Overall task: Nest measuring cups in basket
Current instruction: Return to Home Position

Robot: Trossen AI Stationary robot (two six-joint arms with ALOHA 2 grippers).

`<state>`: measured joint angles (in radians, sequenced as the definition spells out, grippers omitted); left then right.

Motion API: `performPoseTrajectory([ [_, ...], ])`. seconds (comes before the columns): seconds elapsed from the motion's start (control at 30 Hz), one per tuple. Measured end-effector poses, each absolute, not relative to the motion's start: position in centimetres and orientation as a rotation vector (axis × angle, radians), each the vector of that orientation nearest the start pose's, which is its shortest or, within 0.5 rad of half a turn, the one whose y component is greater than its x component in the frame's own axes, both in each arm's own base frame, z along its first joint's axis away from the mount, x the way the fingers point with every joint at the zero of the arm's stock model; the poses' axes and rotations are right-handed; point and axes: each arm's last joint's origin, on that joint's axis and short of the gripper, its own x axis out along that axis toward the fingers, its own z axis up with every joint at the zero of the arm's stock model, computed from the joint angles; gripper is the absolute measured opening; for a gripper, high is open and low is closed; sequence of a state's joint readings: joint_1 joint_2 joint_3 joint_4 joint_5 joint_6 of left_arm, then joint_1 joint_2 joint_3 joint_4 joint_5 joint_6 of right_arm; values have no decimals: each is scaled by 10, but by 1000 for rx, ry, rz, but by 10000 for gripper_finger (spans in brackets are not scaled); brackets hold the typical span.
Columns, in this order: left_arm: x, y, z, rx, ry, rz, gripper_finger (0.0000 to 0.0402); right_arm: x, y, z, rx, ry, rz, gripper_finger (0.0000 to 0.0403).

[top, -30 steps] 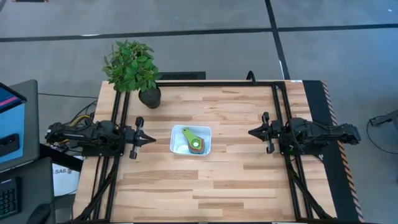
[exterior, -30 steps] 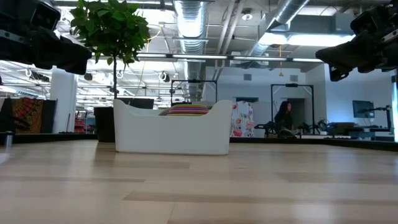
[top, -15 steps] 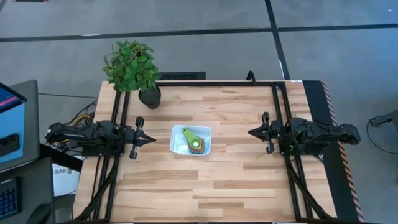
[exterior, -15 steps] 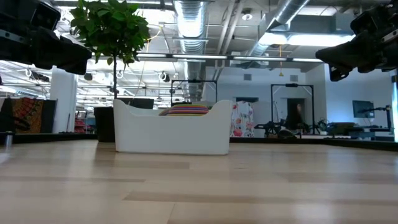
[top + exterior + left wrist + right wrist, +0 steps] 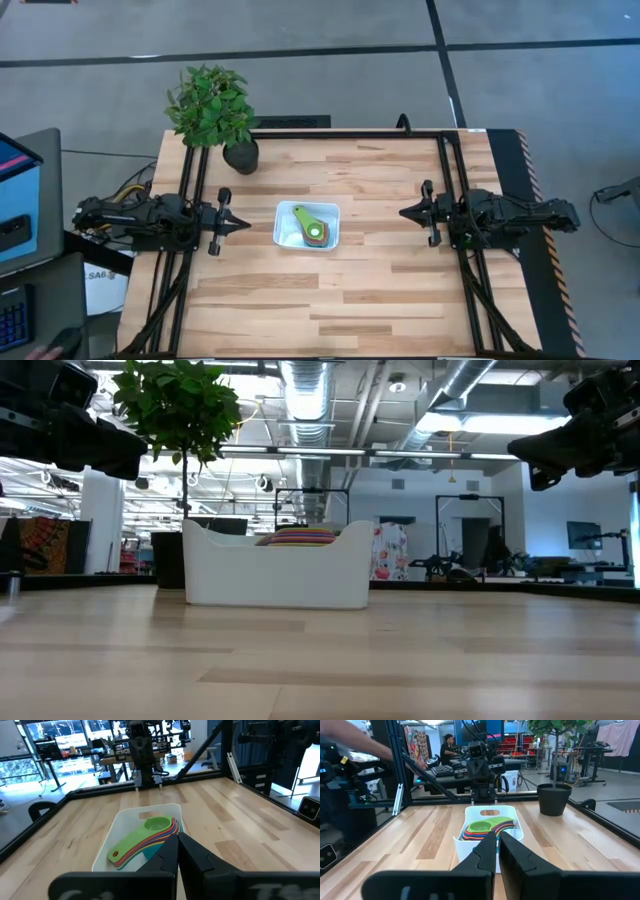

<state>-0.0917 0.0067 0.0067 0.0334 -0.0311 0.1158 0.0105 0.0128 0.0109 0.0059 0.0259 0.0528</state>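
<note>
The white basket (image 5: 308, 225) sits at the table's middle. Inside it the measuring cups (image 5: 311, 229) lie nested in one stack, green on top, with coloured rims showing below it in the left wrist view (image 5: 145, 843) and the right wrist view (image 5: 487, 829). In the low view the stack (image 5: 301, 536) peeks over the basket's wall (image 5: 275, 575). My left gripper (image 5: 243, 224) is shut, raised off the table to the left of the basket. My right gripper (image 5: 404, 212) is shut, raised to the basket's right. Both point at the basket without touching it.
A potted plant in a black pot (image 5: 240, 154) stands near the table's far left corner. Black frame rails (image 5: 190, 200) run along the left and right (image 5: 455, 190) sides. Bare wood lies around the basket. A person's arm (image 5: 360, 740) shows beyond the table.
</note>
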Motion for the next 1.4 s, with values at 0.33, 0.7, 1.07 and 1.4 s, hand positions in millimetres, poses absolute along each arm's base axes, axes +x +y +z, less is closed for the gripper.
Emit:
performPoseTrajectory([
  [0.33,97,-8,169,113,-46,-57,0,98,0,167,53,-4,-16,45],
  [0.7,99,-8,167,115,-18,-53,0,98,0,167,53,-5,-16,45],
  [1.07,99,-8,167,115,-19,-50,0,98,0,167,53,-5,-16,45],
  [1.4,99,-8,167,115,-19,-51,0,98,0,167,53,-5,-16,43],
])
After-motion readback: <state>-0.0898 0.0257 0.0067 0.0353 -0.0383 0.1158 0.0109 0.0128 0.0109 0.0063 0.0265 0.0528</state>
